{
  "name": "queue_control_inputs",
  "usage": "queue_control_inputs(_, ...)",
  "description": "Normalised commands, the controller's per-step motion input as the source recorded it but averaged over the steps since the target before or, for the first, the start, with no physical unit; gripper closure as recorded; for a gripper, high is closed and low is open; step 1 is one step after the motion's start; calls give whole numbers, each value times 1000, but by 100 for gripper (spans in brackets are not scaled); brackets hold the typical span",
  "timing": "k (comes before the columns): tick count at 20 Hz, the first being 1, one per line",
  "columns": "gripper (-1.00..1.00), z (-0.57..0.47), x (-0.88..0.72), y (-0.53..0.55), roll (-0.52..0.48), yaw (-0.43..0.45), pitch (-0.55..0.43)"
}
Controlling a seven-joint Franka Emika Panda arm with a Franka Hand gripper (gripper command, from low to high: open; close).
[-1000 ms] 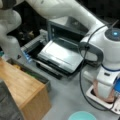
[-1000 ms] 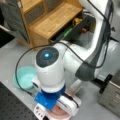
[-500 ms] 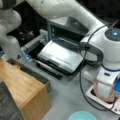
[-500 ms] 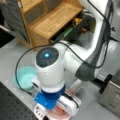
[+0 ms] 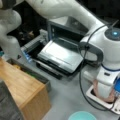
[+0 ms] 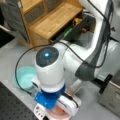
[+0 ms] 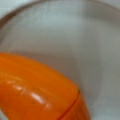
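nothing moved in the last sec; gripper stays low in the rack, orange thing right under it. finger state: can't tell.

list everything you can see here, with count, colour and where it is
orange thing: 1, glossy orange, fills the wrist view's lower left, inside a pale bowl
dish rack: 1, white, a front view's bottom right, under the arm
teal bowl: 1, teal, a front view's left, on the table
oven: 1, dark with silver door open, a front view's centre
wooden shelf: 1, light brown, a front view's top
table: 1, grey
arm: 1, white, over the rack; tool hidden
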Motion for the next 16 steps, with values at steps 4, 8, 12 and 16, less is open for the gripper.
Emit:
queue_control_inputs(4, -100, 369, -191, -303, -64, -51, 89)
queue_control_inputs(8, -100, 290, -160, -445, 11, -33, 87)
queue_control_inputs(12, -100, 115, -105, -465, 116, -17, 51)
queue_control_inputs(16, -100, 58, -90, -576, 153, 35, 58)
